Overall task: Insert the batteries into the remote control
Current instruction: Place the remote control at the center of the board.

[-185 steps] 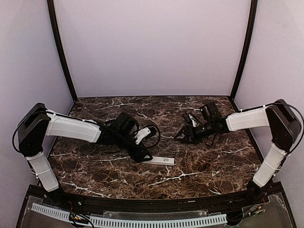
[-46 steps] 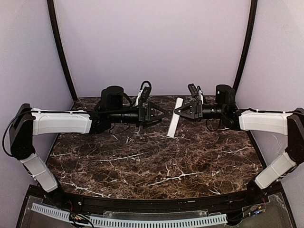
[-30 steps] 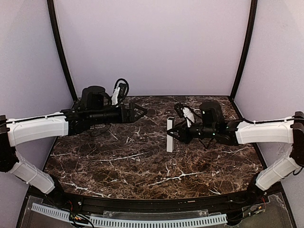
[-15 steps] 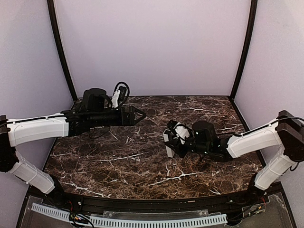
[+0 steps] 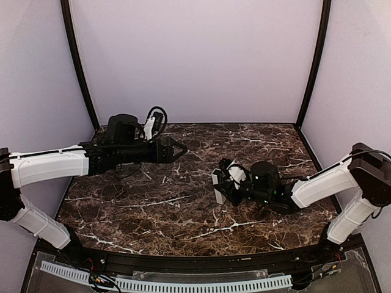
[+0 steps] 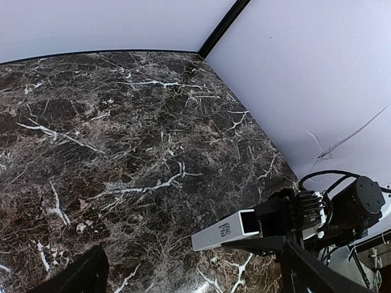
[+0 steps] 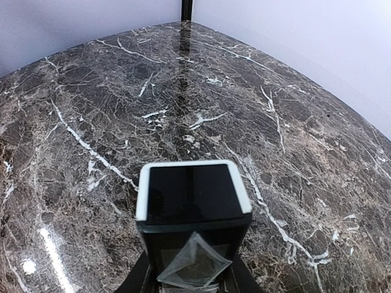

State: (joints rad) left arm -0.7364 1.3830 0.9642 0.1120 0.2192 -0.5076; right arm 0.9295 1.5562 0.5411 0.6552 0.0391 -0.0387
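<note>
The right hand (image 5: 229, 186) has dropped nearer and lower than a second ago, bringing the remote control (image 5: 217, 188) just right of the table's (image 5: 153, 213) centre, with its fingers clamped on one end. The left hand (image 5: 181, 148) hovers far left, spread wide and holding nothing.
</note>
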